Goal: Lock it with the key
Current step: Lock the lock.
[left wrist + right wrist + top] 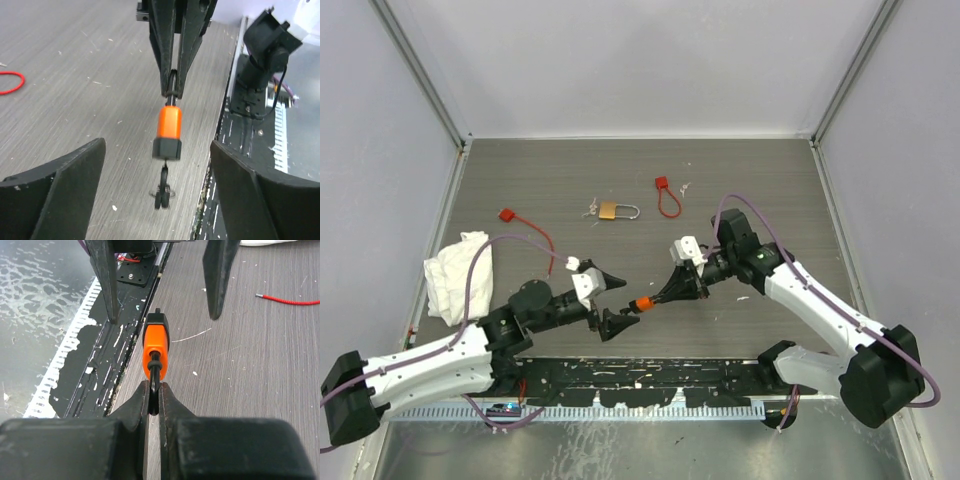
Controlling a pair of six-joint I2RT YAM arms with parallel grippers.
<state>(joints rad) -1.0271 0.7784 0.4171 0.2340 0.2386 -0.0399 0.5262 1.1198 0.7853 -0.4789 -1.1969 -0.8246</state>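
My right gripper [661, 297] [154, 392] is shut on the thin black loop [155, 371] of a small orange cylinder lock [642, 303] [152, 342] and holds it above the table. The lock [169, 122] has a black end cap, and the key [163, 192], a tiny dark-headed bunch, hangs from that cap. My left gripper [618, 300] [157, 150] is open, its fingers [75, 175] on either side of the lock's capped end and apart from it. A brass padlock [608, 211] with a silver shackle lies farther back on the table.
A red cable tie [667, 197] lies right of the padlock, and another [528, 228] at the left. A crumpled white cloth [458, 275] sits at the left edge. A black rail [640, 385] runs along the near edge. Walls enclose three sides.
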